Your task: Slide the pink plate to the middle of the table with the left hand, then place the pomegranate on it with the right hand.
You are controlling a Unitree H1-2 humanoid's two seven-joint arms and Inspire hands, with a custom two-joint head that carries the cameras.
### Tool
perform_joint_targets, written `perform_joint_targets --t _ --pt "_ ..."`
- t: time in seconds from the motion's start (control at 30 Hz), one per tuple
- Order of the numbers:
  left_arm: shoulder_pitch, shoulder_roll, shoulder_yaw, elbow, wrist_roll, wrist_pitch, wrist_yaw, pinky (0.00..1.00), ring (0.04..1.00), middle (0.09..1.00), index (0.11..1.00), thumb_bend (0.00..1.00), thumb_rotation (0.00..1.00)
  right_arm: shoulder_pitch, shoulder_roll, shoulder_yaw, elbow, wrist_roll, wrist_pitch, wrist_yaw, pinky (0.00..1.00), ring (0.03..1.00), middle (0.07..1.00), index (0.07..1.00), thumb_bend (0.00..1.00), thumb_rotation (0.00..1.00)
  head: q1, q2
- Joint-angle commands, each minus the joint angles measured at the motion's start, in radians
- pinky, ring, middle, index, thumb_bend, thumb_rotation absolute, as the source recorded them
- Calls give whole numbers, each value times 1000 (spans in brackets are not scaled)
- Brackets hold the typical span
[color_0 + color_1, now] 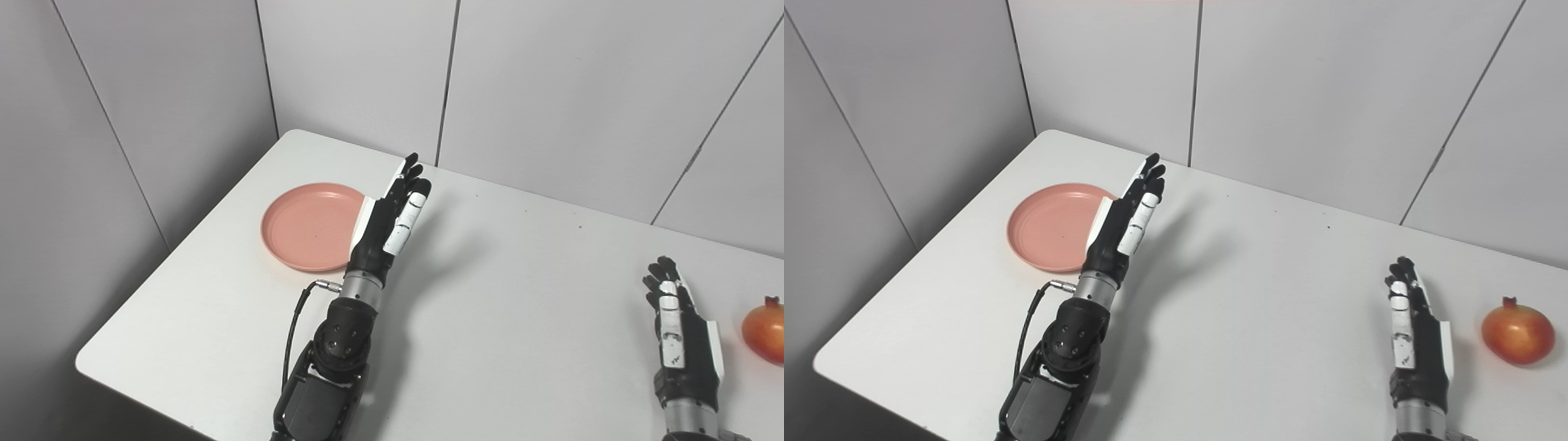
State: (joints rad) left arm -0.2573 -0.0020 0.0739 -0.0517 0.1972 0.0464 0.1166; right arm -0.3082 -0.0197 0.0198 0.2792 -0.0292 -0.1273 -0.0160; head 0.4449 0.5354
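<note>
A white bench (pixel 490 294) is set against grey wall panels (pixel 551 92). The pink plate (pixel 306 226) is seen flat near the bench's far left corner, well away from the middle. The left hand (pixel 392 214) is raised just beside the plate's right edge, its fingers stretched out straight and nothing gripped. The right hand (pixel 1415 331) is held near the right side, fingers extended and empty. The pomegranate (pixel 1518 333) is found on the bench just right of that hand, apart from it.
</note>
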Motion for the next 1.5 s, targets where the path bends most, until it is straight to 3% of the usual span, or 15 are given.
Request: perform_joint_targets --t 0.0,0.23,0.47,0.67,0.87,1.17,1.47 --pt "-50 11 6 -28 -14 -16 13 948 951 957 947 596 1000 27 -2 -7 46 10 -59 4 970 925 921 923 508 970 1 0" --pt "-64 30 49 -9 -39 -48 21 919 936 954 939 582 1000 25 -6 -6 49 17 -66 15 992 934 932 935 494 972 5 -5" --pt "-77 62 88 19 -62 -87 37 904 936 954 955 639 1000 29 -3 -10 37 30 -52 18 1000 937 930 931 474 962 8 -6" --pt "-74 80 128 13 -87 -78 52 872 904 921 910 623 1000 30 -6 -4 37 26 -54 15 997 934 928 930 461 969 9 -5" --pt "-79 93 161 9 -81 -53 93 893 873 875 875 675 1000 27 -10 1 36 25 -50 19 995 937 933 934 474 979 11 -6" --pt "-90 115 207 21 -96 -78 140 767 806 829 823 635 1000 19 -15 -4 63 25 -75 15 981 929 926 928 464 968 15 -9" --pt "-99 130 236 31 -128 -61 159 776 803 814 808 650 1000 19 -18 -1 51 29 -57 22 997 940 935 935 480 983 16 -15"
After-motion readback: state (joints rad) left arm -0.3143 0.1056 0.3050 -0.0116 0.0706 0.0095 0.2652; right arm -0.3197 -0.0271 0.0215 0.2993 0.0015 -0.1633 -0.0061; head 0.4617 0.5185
